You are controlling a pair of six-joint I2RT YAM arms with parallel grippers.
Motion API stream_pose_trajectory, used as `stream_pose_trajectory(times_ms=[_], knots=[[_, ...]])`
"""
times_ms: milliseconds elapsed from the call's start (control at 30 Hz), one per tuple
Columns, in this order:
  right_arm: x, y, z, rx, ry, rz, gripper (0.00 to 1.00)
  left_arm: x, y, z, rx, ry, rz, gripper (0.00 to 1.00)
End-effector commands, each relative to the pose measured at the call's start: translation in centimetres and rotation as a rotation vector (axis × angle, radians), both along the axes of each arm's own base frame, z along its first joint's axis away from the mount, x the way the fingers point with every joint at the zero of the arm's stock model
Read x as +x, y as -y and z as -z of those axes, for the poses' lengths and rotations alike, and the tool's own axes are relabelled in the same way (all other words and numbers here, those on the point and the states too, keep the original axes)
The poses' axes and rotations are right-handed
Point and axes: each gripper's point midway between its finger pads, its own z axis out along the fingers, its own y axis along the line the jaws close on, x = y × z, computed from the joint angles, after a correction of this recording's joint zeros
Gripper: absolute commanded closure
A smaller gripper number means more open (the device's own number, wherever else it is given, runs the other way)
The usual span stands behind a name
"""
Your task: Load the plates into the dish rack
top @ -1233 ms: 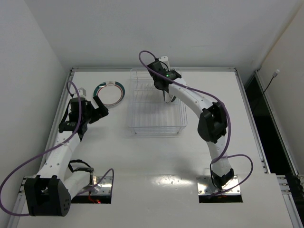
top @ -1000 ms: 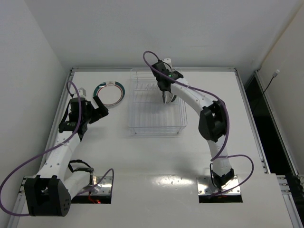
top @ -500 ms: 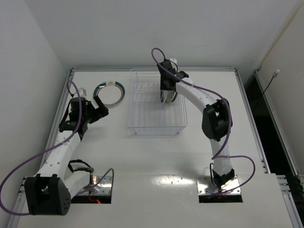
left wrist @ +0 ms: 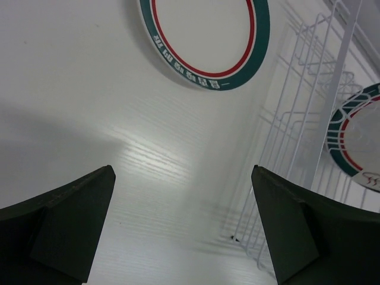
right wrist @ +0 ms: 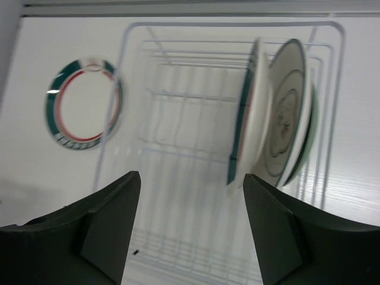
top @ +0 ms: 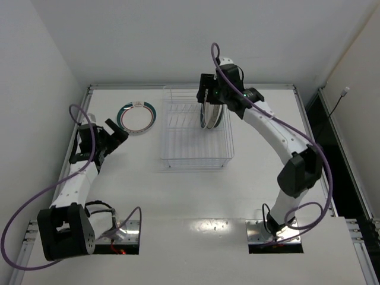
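The wire dish rack point(top: 195, 167) stands mid-table, also seen in the right wrist view point(right wrist: 178, 113). Plates stand upright in its right side point(top: 211, 114), one of them white with a green-and-red rim point(right wrist: 245, 119). Another green-and-red rimmed plate point(top: 136, 116) point(left wrist: 205, 35) lies flat on the table left of the rack. My right gripper point(top: 206, 97) point(right wrist: 191, 175) hovers open above the standing plates, holding nothing. My left gripper point(top: 113, 135) point(left wrist: 181, 169) is open near the flat plate.
The rack's left wire wall point(left wrist: 300, 136) stands close on the right of the left gripper. A raised rail point(top: 190, 86) runs along the table's far edge, just behind the rack. White walls enclose the back and left.
The right gripper opened, let go of the green-rimmed plate now standing in the rack, and rose back toward the far edge. The left arm shifted slightly left.
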Motion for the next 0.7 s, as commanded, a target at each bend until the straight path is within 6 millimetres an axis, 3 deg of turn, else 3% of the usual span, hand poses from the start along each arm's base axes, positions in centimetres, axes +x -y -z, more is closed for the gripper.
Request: stream_pose_trajectory(times_ms=[0,33,67,100,133,167,233,300,367,400,433,500,533,633,667], knots=[[-2.0,-3.2,-3.4,0.16,0.073,-0.181,0.32,1.8,1.6,0.3,-0.212,0.084,0.007,0.0],[-2.6,-4.0,-3.8,0.182,0.077,-0.207,0.32,3.0,1.3,-1.0,-0.24,0.183,0.0,0.0],[-3.1,-4.3,-3.9,0.196,0.069,-0.237,0.32,2.5,1.9,0.5,-0.329,0.179,-0.03,0.0],[-3.8,-3.9,-3.8,0.195,0.066,-0.237,0.32,2.9,2.0,0.6,-0.388,0.232,-0.054,0.0],[-4.0,-3.9,-5.2,0.208,0.1,-0.239,0.3,2.9,2.2,1.2,-0.397,0.212,-0.049,0.0],[-4.5,-3.5,-4.5,0.206,0.093,-0.239,0.29,3.7,2.1,0.2,-0.422,0.274,-0.052,0.0],[-5.3,-3.1,-4.4,0.215,0.116,-0.24,0.26,4.5,2.0,0.7,-0.433,0.271,-0.057,0.0],[-6.5,-2.5,-6.0,0.233,0.16,-0.244,0.23,5.5,1.8,1.5,-0.446,0.26,-0.065,0.0],[-6.9,-1.9,-5.5,0.257,0.152,-0.223,0.21,6.3,1.6,1.5,-0.454,0.281,-0.065,0.02],[-7.5,-1.9,-6.0,0.276,0.161,-0.233,0.21,6.5,1.6,2.9,-0.472,0.251,-0.079,0.04],[-7.7,-2.0,-4.8,0.273,0.142,-0.241,0.21,6.7,1.6,3.3,-0.484,0.246,-0.086,0.04],[-8.1,-2.2,-5.2,0.294,0.145,-0.258,0.21,7.3,1.5,3.8,-0.495,0.257,-0.089,0.05],[-8.5,-2.4,-4.6,0.304,0.123,-0.27,0.21,7.6,1.3,5.1,-0.508,0.233,-0.11,0.06],[-9.1,-2.9,-3.3,0.318,0.083,-0.295,0.21,9.0,1.1,5.8,-0.534,0.232,-0.123,0.11],[-9.1,-2.9,-3.3,0.327,0.078,-0.29,0.21,9.3,1.0,7.3,-0.547,0.199,-0.137,0.11]])
